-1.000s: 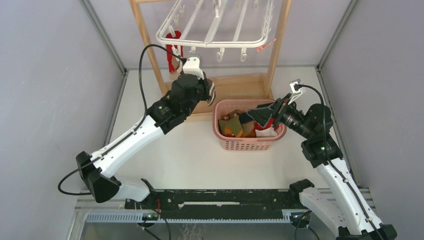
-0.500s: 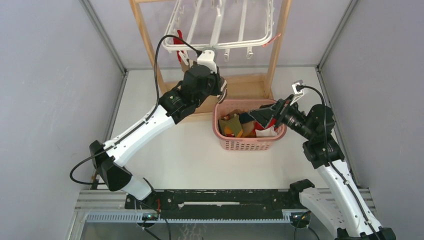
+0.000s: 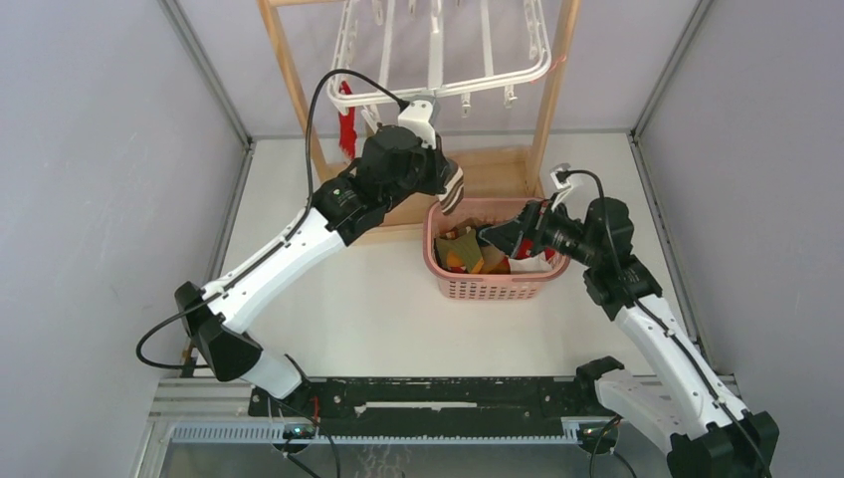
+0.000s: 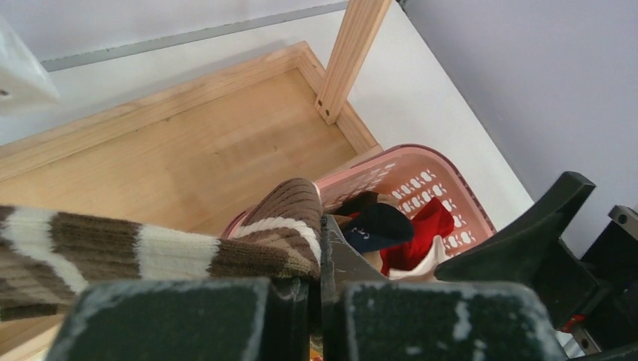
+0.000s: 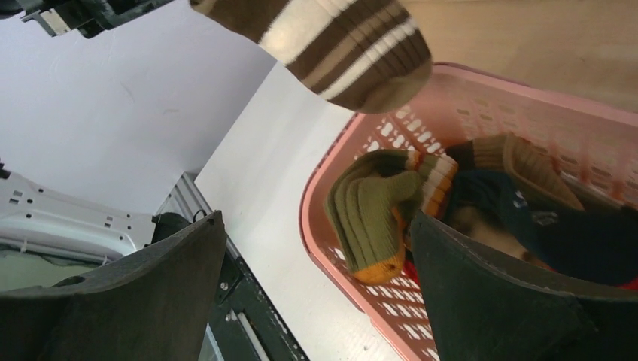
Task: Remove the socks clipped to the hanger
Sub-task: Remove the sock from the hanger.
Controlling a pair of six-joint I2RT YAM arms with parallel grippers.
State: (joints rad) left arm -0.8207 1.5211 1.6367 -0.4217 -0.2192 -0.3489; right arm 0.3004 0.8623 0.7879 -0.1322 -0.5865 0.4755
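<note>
Left gripper [image 4: 322, 252]: jaws pinching brown-and-white striped sock [image 4: 150, 252], its toe dangling above back-left rim of pink basket [image 3: 498, 289]. Right gripper [image 3: 501, 237]: jaws spread wide, empty, over basket holding olive sock [image 5: 376, 218], navy sock [image 5: 572, 233]. White hanger [image 3: 448, 85] hangs in wooden stand [image 3: 289, 70]; 1 red sock [image 3: 346, 124] clipped at its left corner.

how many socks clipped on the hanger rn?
1 clear: red sock clipped at the hanger's left near corner. Reddish sliver at its right corner is unclear; the far end is out of frame.
</note>
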